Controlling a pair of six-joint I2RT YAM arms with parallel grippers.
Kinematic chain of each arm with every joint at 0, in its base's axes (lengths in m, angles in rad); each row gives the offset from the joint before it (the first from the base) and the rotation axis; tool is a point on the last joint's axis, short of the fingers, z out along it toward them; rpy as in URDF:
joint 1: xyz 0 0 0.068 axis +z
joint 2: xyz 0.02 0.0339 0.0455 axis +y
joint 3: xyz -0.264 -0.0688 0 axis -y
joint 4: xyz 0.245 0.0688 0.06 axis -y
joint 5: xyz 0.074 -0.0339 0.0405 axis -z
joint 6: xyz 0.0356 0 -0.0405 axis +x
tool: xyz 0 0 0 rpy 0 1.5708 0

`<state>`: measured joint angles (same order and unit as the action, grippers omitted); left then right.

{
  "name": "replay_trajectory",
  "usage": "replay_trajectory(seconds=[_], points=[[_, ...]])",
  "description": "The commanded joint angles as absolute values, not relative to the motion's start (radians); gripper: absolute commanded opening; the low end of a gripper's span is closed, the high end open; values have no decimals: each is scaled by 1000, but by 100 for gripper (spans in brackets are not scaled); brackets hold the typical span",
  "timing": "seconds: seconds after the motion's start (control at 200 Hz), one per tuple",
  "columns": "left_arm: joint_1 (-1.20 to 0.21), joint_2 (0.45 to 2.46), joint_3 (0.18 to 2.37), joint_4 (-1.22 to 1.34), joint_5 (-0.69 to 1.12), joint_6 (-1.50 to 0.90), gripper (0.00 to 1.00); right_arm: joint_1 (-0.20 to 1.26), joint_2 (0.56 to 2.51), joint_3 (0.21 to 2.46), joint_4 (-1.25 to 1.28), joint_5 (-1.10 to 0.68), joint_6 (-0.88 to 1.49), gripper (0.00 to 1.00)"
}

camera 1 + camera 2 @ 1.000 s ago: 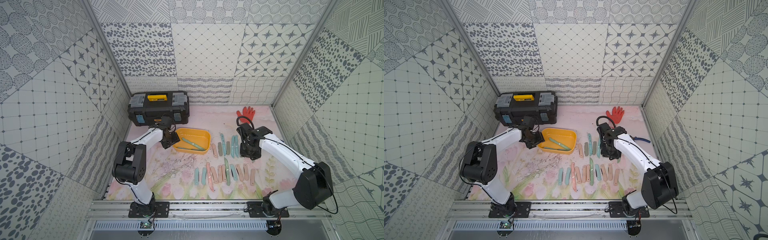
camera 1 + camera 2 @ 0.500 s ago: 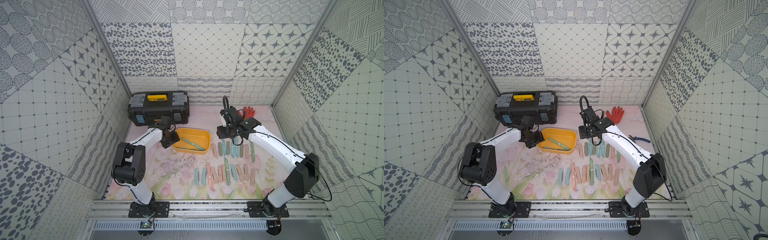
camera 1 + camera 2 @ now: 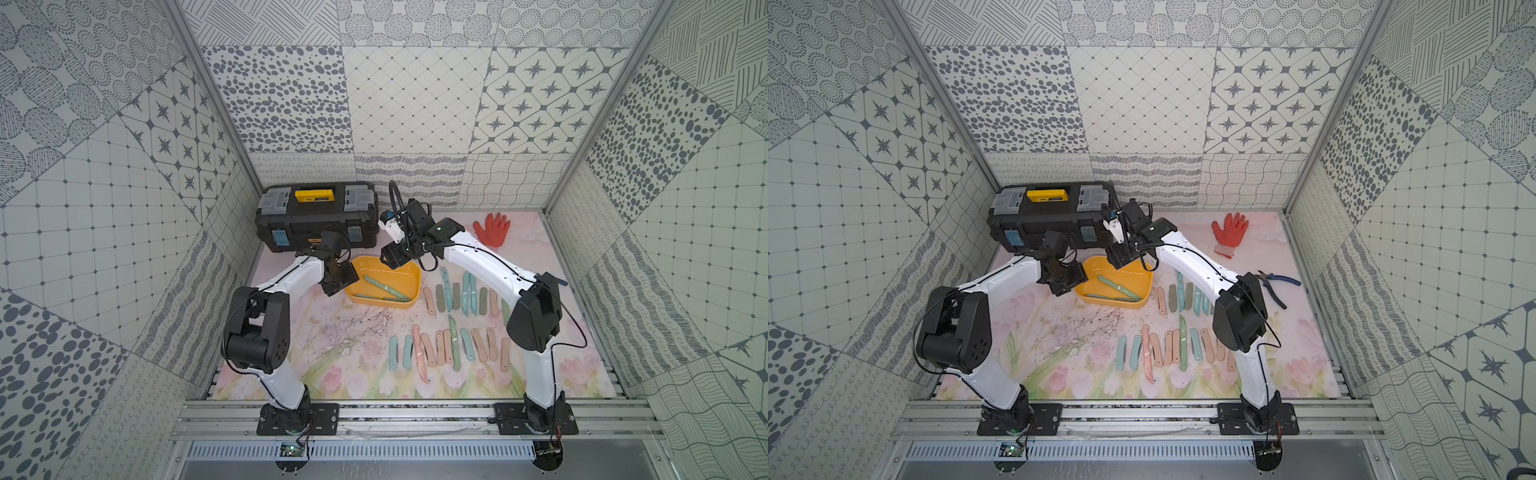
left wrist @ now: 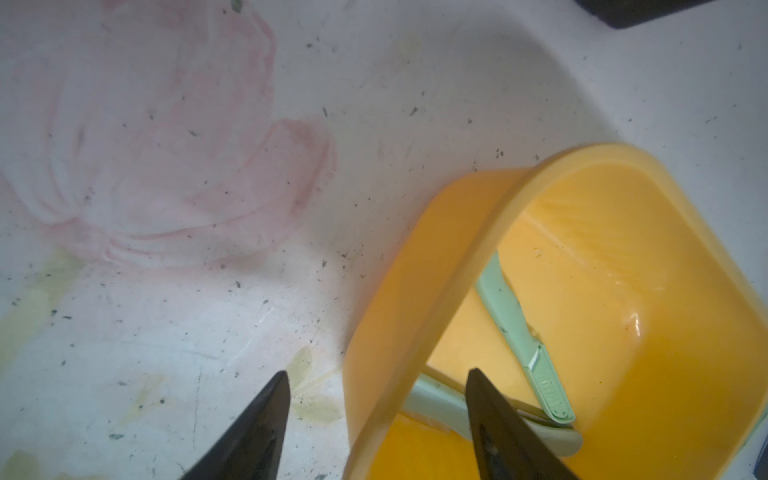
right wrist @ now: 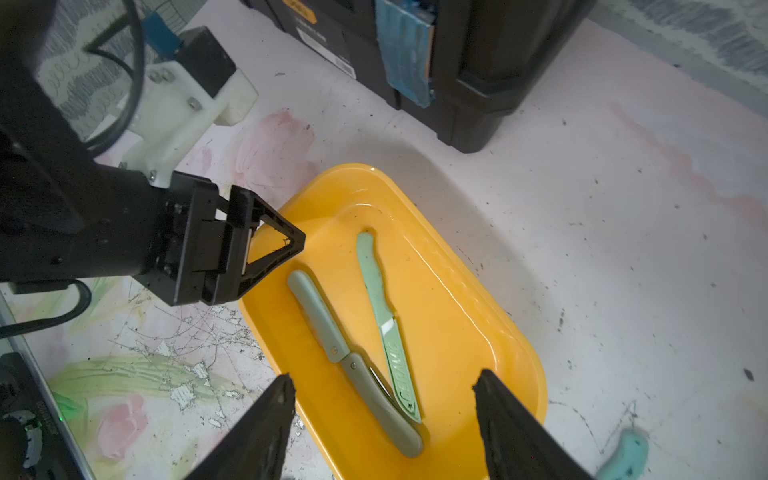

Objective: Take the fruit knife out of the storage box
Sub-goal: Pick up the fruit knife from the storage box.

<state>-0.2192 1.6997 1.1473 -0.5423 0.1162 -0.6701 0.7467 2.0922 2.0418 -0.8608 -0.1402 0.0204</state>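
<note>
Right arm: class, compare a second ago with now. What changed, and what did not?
The right gripper swung from the knife rows on the mat across to hover over the storage box, jaws open, empty. The left gripper stayed straddling the box's rim; two knives still lie inside.

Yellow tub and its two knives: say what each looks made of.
Tub: glossy moulded plastic, by the bright highlights and rounded rim. Mint knife: matte plastic; its embossed CERAMIC lettering hints at a ceramic blade, not visible. Folding knife: matte grey-green plastic, probably, with a metal-looking pivot rivet.
</note>
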Motion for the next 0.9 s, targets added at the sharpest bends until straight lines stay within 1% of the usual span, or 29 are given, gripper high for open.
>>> replay_trajectory(seconds=[0.0, 0.155, 0.225, 0.355, 0.71, 0.895], points=[[-211, 1677, 1151, -567, 68, -662, 67, 771, 2195, 2178, -1014, -173, -88, 73], [-202, 1676, 1157, -585, 52, -665, 67, 784, 2387, 2396, -1170, -172, -107, 72], [-201, 1681, 1162, -606, 35, -670, 67, 797, 2474, 2501, -1248, -144, -112, 71], [-200, 1674, 1152, -609, 30, -674, 67, 811, 2583, 2626, -1297, -101, -109, 71], [-199, 1667, 1149, -608, 34, -676, 66, 823, 2647, 2629, -1308, -95, -112, 71], [-200, 1674, 1148, -603, 37, -673, 66, 840, 2676, 2634, -1301, -65, -115, 71]])
